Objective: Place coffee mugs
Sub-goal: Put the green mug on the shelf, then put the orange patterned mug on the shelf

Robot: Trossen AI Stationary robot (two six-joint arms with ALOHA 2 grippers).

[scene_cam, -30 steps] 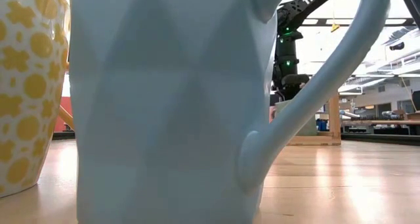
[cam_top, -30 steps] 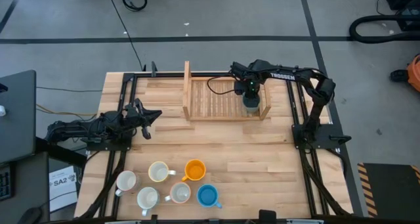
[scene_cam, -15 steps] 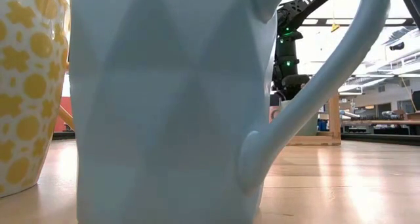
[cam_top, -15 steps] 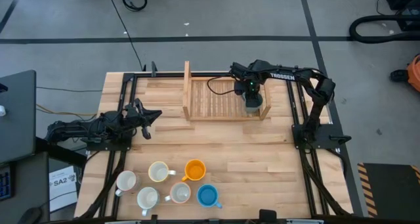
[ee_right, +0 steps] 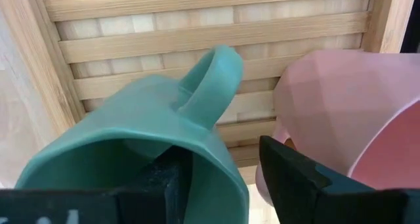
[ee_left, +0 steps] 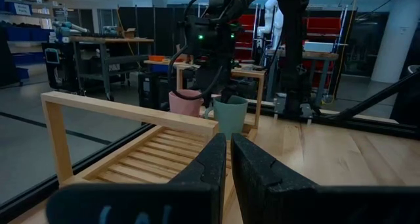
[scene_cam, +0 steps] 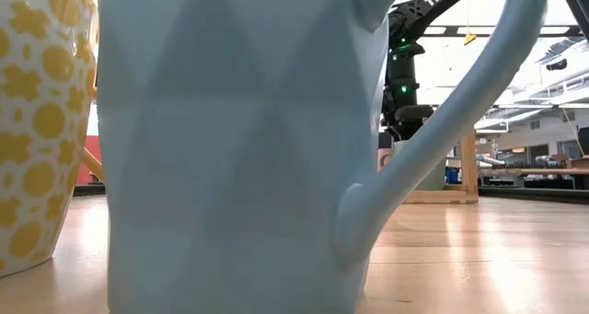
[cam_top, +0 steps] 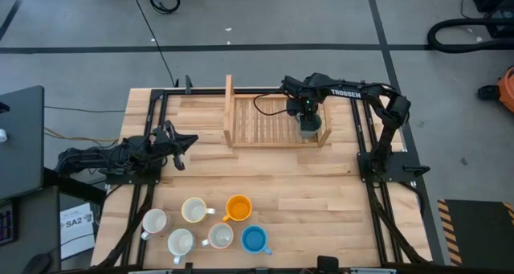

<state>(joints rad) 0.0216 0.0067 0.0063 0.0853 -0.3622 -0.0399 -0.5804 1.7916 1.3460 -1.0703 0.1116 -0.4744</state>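
Since the earlier frames, the right gripper (cam_top: 307,123) has opened partway around the rim of the teal mug (ee_right: 141,142); the mug still sits in the wooden rack (cam_top: 241,121), at its right end on the far side of the table (cam_top: 321,186). One finger (ee_right: 167,178) is inside the mug and the other (ee_right: 295,175) is outside its wall, with the jaws part open around the rim. The pink mug (ee_right: 341,112) stands just beside the teal mug in the same rack; in the left wrist view the two appear side by side, pink mug (ee_left: 186,102) and teal mug (ee_left: 230,116), under the right arm. The left gripper (cam_top: 178,140) waits near the table's left edge, its fingers (ee_left: 211,168) almost together and holding nothing. Six mugs are grouped at the near side of the table: the orange mug (cam_top: 238,207), the blue mug (cam_top: 254,240) and four white mugs (cam_top: 193,210). In the low view the blue mug (scene_cam: 230,148) fills most of the picture, with a yellow-spotted white mug (scene_cam: 37,121) to its left.
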